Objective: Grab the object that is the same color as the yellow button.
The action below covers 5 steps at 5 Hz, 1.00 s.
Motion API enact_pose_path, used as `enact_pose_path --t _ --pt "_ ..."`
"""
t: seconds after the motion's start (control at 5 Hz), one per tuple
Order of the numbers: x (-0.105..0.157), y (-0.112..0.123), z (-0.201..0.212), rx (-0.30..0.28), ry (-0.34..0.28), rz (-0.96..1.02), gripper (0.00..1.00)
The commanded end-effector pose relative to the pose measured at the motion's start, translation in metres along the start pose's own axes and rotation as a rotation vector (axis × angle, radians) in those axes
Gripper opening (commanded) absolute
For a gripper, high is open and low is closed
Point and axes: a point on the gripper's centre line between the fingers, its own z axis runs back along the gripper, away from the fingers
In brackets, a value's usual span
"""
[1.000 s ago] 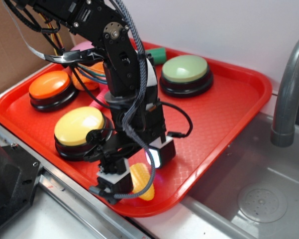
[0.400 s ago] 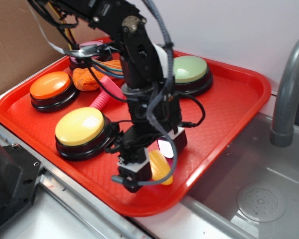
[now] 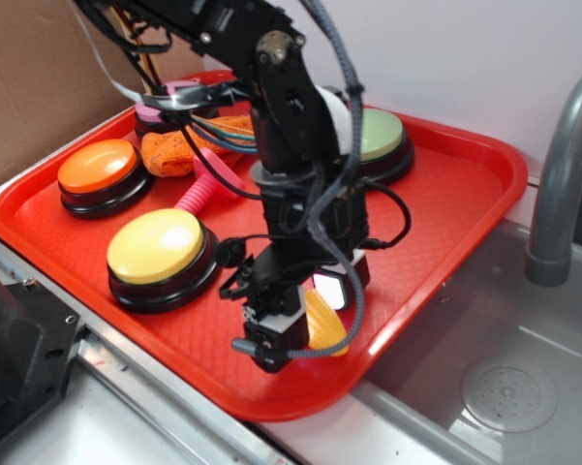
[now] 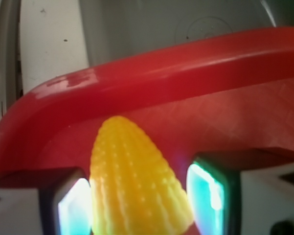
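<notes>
Hand is low over the near-right part of the red tray, close to the tray's front rim. Corn sits between the two fingers. In the wrist view the corn fills the gap, ridged kernel rows visible, tip pointing toward the tray rim. Left pad touches the corn's side; right pad is just beside it, a thin gap or contact, cannot tell which. So hand is closed around the corn, seemingly gripping it. Whether the corn is lifted off the tray or resting on it: cannot tell.

Yellow button stands on the tray left of the hand, near but apart, on its black base. Orange button is further back-left. Green button is at the back, partly hidden behind the arm. A pink button sits at the far back-left, mostly hidden by cables. An orange knobbly toy lies beside it, and a pink stick-shaped piece lies between the yellow button and the arm.

Tray rests on a grey surface. Sink is to the right, faucet rising at the right edge. Cardboard stands behind on the left.
</notes>
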Motion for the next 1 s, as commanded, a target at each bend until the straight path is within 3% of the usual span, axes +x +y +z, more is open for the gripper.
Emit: enact_pose_path --t 0.0,0.2,0.4,0.6,0.8 --pt "-0.019 -0.013 0.076 0.161 0.024 0.390 0.00" --pt "-0.035 -0.013 0.111 0.222 0.037 0.640 0.00" --pt "-0.068 -0.009 0.159 0.270 0.099 0.894 0.00" --pt "-0.101 0.001 0.182 0.295 0.100 1.146 0.00" --pt "-0.120 0.003 0.181 0.229 0.083 1.397 0.00"
